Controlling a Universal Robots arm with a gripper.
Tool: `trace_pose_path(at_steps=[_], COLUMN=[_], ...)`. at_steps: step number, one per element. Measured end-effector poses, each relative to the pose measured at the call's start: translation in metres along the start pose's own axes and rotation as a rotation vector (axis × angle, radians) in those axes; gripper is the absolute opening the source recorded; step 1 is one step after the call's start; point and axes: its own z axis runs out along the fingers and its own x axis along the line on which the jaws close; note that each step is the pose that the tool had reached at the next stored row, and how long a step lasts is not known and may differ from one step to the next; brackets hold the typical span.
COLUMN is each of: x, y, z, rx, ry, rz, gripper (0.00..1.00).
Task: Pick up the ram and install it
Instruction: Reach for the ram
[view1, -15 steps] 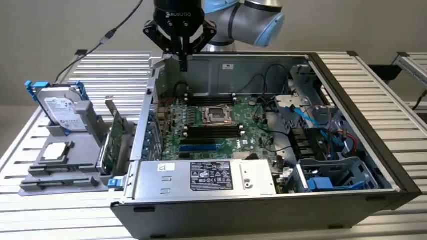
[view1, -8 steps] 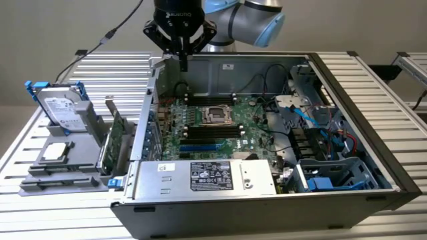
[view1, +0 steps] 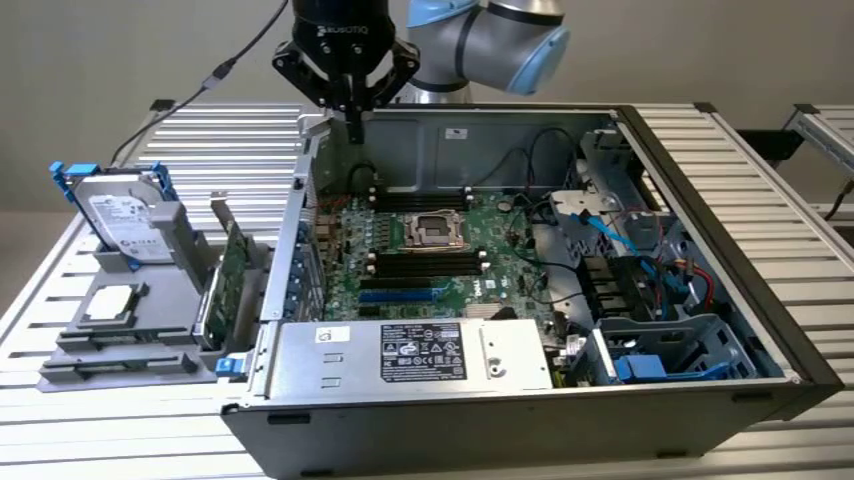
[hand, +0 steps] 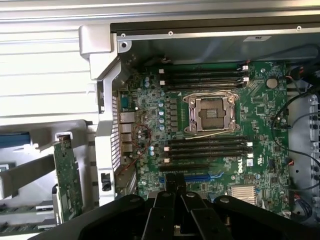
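- Gripper (hand: 175, 178) fingers are pressed together with nothing between them; it hangs above the inside of the open computer case (view1: 694, 190), over the motherboard (hand: 150, 90).
- Empty memory slots (hand: 207, 148) lie beside the bare CPU socket (hand: 210, 114), none filled.
- What looks like the ram (hand: 24, 208) is a thin green strip in the grey fixture (view1: 127, 372) outside the case, beyond the upright expansion card (hand: 67, 175); I cannot make it out clearly.
- From the gripper, the ram lies well apart, across the case wall, toward the exterior view's left.
- Its long axis seems roughly parallel to the slots.
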Motion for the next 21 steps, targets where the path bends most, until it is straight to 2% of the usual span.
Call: trace_pose_path(at_steps=[7, 21], x=[0.031, 0.066], y=[-0.0065, -0.0187], z=[-0.0005, 0.0007], rx=[0.0003, 0.0034], ry=[-0.0001, 0.0033], rz=[0.000, -0.001], gripper=[0.11, 0.11])
